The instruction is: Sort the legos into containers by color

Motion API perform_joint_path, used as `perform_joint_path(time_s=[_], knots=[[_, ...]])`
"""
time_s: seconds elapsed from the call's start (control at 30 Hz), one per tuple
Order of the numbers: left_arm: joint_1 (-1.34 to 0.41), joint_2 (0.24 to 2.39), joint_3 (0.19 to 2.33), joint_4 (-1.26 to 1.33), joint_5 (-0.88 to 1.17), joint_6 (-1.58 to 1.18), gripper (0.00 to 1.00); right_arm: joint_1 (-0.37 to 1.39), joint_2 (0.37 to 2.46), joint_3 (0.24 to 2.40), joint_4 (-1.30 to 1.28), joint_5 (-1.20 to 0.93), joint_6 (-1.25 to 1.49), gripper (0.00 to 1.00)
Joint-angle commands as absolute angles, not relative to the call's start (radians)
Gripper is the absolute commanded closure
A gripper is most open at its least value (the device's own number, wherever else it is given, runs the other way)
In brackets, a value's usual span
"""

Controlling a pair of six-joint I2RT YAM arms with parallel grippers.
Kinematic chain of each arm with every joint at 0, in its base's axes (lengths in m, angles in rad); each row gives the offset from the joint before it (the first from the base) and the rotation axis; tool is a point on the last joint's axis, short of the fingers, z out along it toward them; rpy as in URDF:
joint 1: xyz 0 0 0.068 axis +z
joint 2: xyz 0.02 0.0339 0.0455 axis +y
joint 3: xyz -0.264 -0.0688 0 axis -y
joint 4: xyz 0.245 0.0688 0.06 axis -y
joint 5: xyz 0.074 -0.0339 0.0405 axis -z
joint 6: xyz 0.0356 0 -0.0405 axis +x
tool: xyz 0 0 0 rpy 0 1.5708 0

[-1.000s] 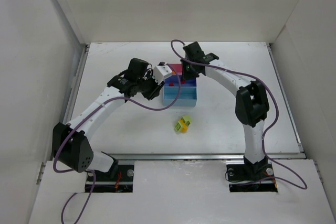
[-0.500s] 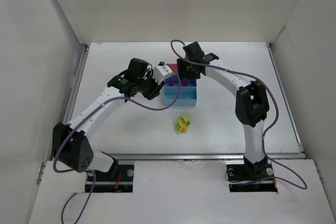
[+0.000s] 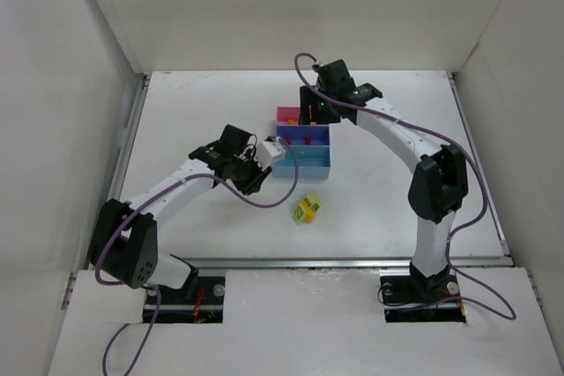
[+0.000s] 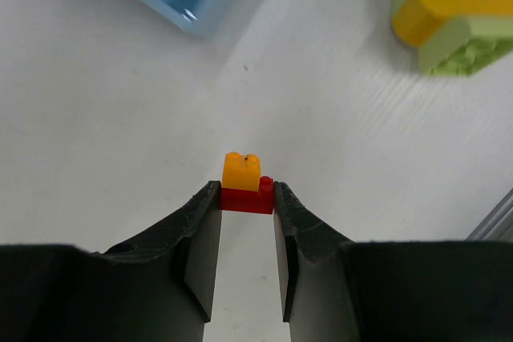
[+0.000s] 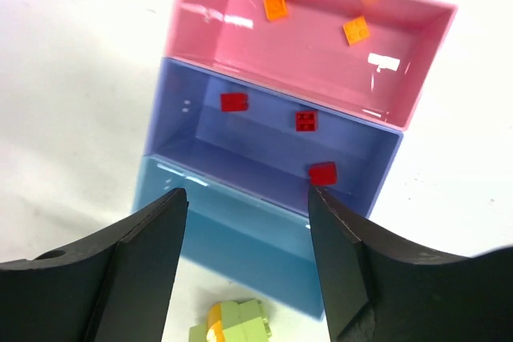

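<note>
My left gripper (image 4: 245,196) is shut on a small red lego (image 4: 246,199) with an orange lego (image 4: 241,171) stuck on top, low over the table. In the top view the left gripper (image 3: 256,180) sits just left of the light blue container (image 3: 304,165). My right gripper (image 5: 244,194) hangs open above the containers with nothing between its fingers. The pink container (image 5: 417,78) holds two orange legos (image 5: 276,6). Three red legos (image 5: 305,121) lie in the dark blue container (image 5: 200,142). A lime-green and yellow lego clump (image 3: 307,209) rests on the table.
White walls close in the table on three sides. The table's metal front edge (image 3: 352,261) runs just behind the arm bases. Purple cables trail from both arms.
My right gripper has opened and risen back from the dark blue container. The left arm has drawn toward the near side, still gripping the red and orange legos.
</note>
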State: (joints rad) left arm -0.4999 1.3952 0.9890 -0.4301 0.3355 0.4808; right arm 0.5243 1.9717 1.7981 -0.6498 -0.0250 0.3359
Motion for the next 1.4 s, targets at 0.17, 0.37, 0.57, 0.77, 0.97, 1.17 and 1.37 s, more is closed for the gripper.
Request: perform_joint_path(time_s=[0.17,0.37,0.57,0.77,0.97,1.17,1.37], knots=[[-0.499,1.422,0.835,-0.367,0.391,0.551,0.97,0.528,1.858,1.790,-0.618,-0.008,0.333,0.33],[-0.499,1.538,0.804,-0.302,0.345,0.560,0.82,0.528,1.848,1.761,-0.618,-0.008,0.333,0.33],[-0.499,1.568,0.784,-0.268,0.325,0.549,0.49,0.528,1.830,1.743,-0.618,0.002,0.333,0.33],[-0.499,1.559,0.775,-0.316,0.311,0.592,0.39,0.528,1.830,1.743,-0.618,0.002,0.333,0.33],[-0.499,1.559,0.775,-0.328,0.302,0.649,0.53,0.528,1.830,1.743,-0.609,-0.008,0.333,0.33],[-0.499,1.598,0.839,-0.331,0.313,0.684,0.69,0.528,1.830,1.733,-0.609,-0.008,0.333,0.33],[-0.499,1.598,0.839,-0.351,0.345,0.695,0.87,0.518,1.830,1.733,-0.609,-0.018,0.333,0.33]])
